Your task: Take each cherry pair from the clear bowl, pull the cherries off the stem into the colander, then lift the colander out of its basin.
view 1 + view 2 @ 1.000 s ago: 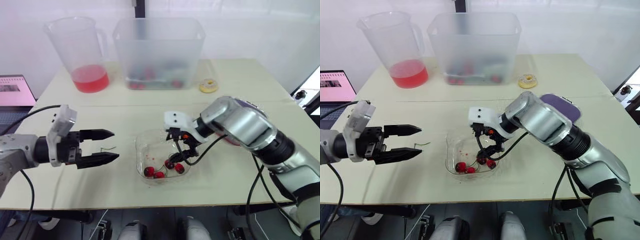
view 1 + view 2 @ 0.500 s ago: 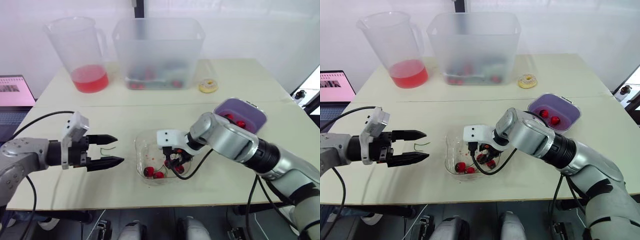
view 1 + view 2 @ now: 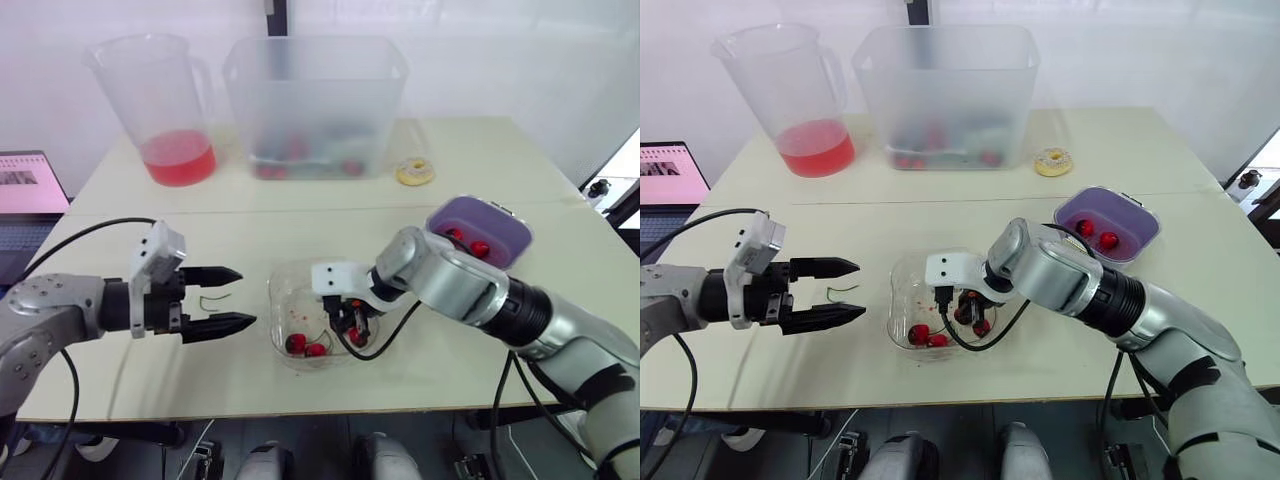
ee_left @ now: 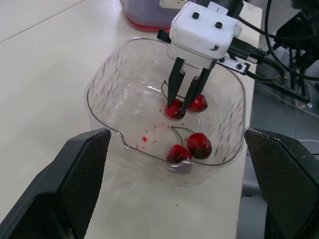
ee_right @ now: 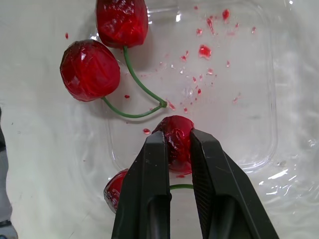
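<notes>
The clear bowl (image 3: pixel 285 300) sits at the table's middle with several red cherries in it. My right gripper (image 5: pixel 177 135) reaches down into the bowl, shut on one cherry (image 5: pixel 173 125) whose green stem runs under the fingers to a partner cherry (image 5: pixel 116 189). A second pair (image 5: pixel 90 70) lies apart from it, joined by a forked stem. My left gripper (image 3: pixel 228 301) hovers open just left of the bowl, holding nothing. The purple colander (image 3: pixel 500 222) stands at the right with two cherries (image 3: pixel 468 241) inside.
A pitcher (image 3: pixel 165 105) with red liquid and a large frosted tub (image 3: pixel 315 100) stand at the back. A small yellow ring (image 3: pixel 416 172) lies behind the colander. A loose green stem (image 3: pixel 211 297) rests by the left fingers. A laptop (image 3: pixel 30 185) sits far left.
My right gripper has dropped lower into the bowl and closed on a cherry. My left gripper has moved right, nearer the bowl, still open.
</notes>
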Robot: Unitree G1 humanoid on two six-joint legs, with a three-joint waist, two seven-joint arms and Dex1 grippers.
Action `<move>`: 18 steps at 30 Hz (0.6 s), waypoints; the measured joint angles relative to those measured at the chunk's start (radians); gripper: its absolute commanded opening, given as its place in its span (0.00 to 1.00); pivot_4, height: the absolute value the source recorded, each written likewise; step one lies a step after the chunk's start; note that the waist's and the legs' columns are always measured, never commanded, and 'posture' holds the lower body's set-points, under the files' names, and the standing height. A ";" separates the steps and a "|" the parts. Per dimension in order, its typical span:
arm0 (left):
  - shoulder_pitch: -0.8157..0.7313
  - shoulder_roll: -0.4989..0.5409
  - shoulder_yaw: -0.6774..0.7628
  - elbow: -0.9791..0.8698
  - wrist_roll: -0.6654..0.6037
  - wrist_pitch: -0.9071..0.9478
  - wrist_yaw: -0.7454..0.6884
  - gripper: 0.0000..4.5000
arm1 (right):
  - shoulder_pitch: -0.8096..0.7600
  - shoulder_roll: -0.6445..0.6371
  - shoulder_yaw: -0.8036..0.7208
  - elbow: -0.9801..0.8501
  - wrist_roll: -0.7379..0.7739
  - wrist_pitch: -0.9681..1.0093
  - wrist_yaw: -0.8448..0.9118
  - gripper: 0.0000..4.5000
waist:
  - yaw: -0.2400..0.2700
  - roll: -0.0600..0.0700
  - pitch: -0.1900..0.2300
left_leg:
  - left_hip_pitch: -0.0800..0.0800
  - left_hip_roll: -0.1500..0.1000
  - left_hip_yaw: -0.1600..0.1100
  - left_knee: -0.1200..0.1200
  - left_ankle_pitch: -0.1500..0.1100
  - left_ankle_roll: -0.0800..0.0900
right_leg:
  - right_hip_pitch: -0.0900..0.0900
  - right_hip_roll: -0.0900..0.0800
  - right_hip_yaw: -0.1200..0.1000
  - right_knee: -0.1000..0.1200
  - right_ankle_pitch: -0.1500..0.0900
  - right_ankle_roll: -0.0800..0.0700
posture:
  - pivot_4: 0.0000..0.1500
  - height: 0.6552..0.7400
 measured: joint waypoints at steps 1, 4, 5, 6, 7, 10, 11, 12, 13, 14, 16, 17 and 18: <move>-0.002 0.000 0.000 0.000 0.000 0.001 0.000 1.00 | -0.011 0.005 -0.003 0.001 0.001 -0.009 0.006 0.11 | 0.000 0.000 0.000 | 0.000 0.000 0.000 0.000 0.000 0.000 | 0.000 0.000 0.000 0.000 0.000 0.000 | 1.00 0.37; -0.014 -0.001 -0.003 0.001 0.000 0.003 0.002 1.00 | -0.046 0.024 -0.013 0.011 -0.002 -0.081 0.032 0.11 | 0.000 0.000 0.000 | 0.000 0.000 0.000 0.000 0.000 0.000 | 0.000 0.000 0.000 0.000 0.000 0.000 | 1.00 0.37; -0.024 -0.002 -0.009 0.002 0.000 0.003 0.003 1.00 | -0.054 0.031 -0.014 0.018 -0.006 -0.118 0.041 0.11 | 0.000 0.000 0.000 | 0.000 0.000 0.000 0.000 0.000 0.000 | 0.000 0.000 0.000 0.000 0.000 0.000 | 1.00 0.37; -0.031 -0.002 -0.015 0.002 0.000 0.003 0.004 1.00 | -0.058 0.042 -0.014 0.030 -0.014 -0.159 0.050 0.11 | 0.000 0.000 0.000 | 0.000 0.000 0.000 0.000 0.000 0.000 | 0.000 0.001 0.000 0.000 0.000 0.000 | 1.00 0.37; -0.035 -0.002 -0.018 0.002 0.001 0.003 0.004 1.00 | -0.060 0.052 -0.012 0.039 -0.023 -0.194 0.058 0.11 | 0.001 0.000 0.000 | 0.000 0.000 0.000 0.000 0.000 0.000 | 0.000 0.000 0.000 0.000 0.000 0.000 | 1.00 0.37; -0.038 -0.002 -0.026 0.005 0.002 0.003 0.006 1.00 | -0.067 0.071 0.015 0.096 -0.089 -0.328 0.076 0.11 | 0.002 0.000 0.000 | 0.000 -0.001 0.000 0.000 0.000 0.000 | 0.000 0.000 0.000 0.000 0.000 0.000 | 1.00 0.37; -0.039 -0.003 -0.028 0.005 0.002 0.003 0.007 1.00 | -0.067 0.076 0.019 0.115 -0.107 -0.360 0.077 0.11 | 0.002 0.000 0.000 | 0.000 -0.001 0.000 0.000 0.000 0.000 | 0.000 0.000 0.000 0.000 0.000 0.000 | 1.00 0.37; -0.040 -0.003 -0.028 0.005 0.001 0.003 0.009 1.00 | -0.067 0.086 0.022 0.137 -0.125 -0.390 0.080 0.11 | 0.001 0.000 0.000 | 0.000 -0.001 0.000 0.000 0.000 0.000 | 0.000 0.000 0.000 0.000 0.000 0.000 | 1.00 0.37; -0.041 -0.004 -0.029 0.004 0.001 0.004 0.011 1.00 | -0.067 0.098 0.023 0.159 -0.139 -0.414 0.083 0.11 | 0.000 0.000 0.000 | 0.000 -0.001 0.000 0.000 0.000 0.000 | 0.000 0.000 0.000 0.000 0.000 0.000 | 1.00 0.37; -0.042 -0.004 -0.029 0.004 0.001 0.004 0.015 1.00 | -0.067 0.110 0.023 0.177 -0.153 -0.438 0.088 0.26 | 0.000 0.000 0.000 | 0.000 -0.001 0.000 0.000 0.000 0.000 | 0.000 0.001 0.000 0.000 0.000 0.000 | 1.00 0.37; -0.042 -0.004 -0.029 0.004 0.001 0.005 0.019 1.00 | -0.067 0.127 0.023 0.207 -0.178 -0.496 0.089 0.41 | -0.001 0.000 0.000 | 0.000 0.000 0.000 0.000 0.000 0.000 | 0.000 0.001 0.000 0.000 0.000 0.000 | 1.00 0.37; -0.042 -0.004 -0.029 0.003 0.001 0.006 0.019 1.00 | -0.067 0.130 0.023 0.218 -0.198 -0.539 0.083 0.52 | -0.001 0.000 0.000 | 0.000 0.000 0.000 0.000 0.000 0.000 | 0.000 0.001 0.000 0.000 0.000 0.000 | 1.00 0.37; -0.041 -0.004 -0.029 0.002 0.000 0.006 0.019 1.00 | -0.067 0.131 0.019 0.228 -0.214 -0.575 0.080 0.64 | -0.001 0.000 0.000 | 0.000 0.000 0.000 0.000 0.000 0.000 | 0.000 0.001 0.000 0.000 0.000 0.000 | 1.00 0.37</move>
